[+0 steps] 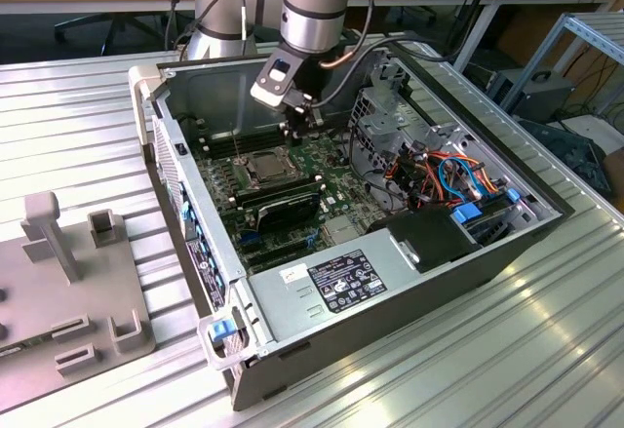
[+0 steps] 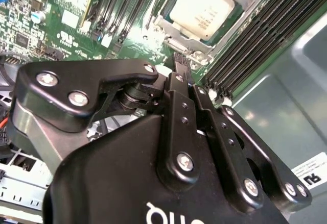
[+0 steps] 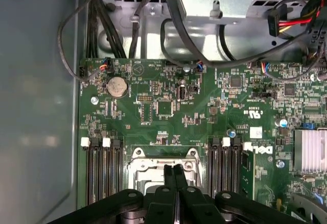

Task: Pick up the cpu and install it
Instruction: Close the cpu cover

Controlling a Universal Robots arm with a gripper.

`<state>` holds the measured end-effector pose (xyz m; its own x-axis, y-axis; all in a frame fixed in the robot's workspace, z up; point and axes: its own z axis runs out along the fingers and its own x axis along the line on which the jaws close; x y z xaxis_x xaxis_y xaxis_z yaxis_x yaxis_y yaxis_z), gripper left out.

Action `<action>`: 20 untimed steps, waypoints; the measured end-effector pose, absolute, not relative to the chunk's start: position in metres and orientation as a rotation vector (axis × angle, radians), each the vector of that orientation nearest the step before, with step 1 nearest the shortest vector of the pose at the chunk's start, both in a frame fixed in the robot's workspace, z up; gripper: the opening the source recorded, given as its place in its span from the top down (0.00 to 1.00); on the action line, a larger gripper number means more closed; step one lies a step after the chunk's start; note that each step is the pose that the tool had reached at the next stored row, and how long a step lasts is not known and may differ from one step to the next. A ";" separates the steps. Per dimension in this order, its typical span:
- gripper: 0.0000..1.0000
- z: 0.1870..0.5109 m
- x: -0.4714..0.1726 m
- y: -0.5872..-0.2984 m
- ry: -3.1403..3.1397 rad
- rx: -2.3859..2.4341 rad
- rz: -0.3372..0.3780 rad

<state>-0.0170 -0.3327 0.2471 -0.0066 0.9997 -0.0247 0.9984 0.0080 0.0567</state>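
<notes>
Two black fingers (image 3: 167, 183) pressed flat together in the first wrist view, no gap, nothing pinched between them. Part of the gripper (image 1: 298, 126), hung low inside the open computer case (image 1: 409, 321), over the far part of the motherboard (image 1: 327, 179). Seated in its socket (image 2: 171, 32): the cpu (image 2: 202, 7), silver lid up, flanked by rows of dark memory slots (image 2: 265, 30). In the exterior view, just to the near left of the fingertips and apart from them. Hard to tell whether the socket's retaining frame is latched down; possibly so. Bunched at the case's right end, orange and blue cables (image 1: 448, 179). Along its near edge, a grey power supply (image 1: 292, 316). Outside the case, on the exterior view's left, a grey fixture block (image 1: 68, 282) resting on the ribbed metal table (image 1: 78, 106).
</notes>
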 end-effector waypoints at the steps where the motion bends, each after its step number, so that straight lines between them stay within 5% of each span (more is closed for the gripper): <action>1: 0.89 0.247 -0.019 -0.333 2.189 2.173 0.035; 20: 0.89 0.236 -0.048 -0.332 2.199 2.182 0.013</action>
<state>-0.0485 -0.3318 0.2362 -0.0071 0.9997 -0.0249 0.9993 0.0080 0.0365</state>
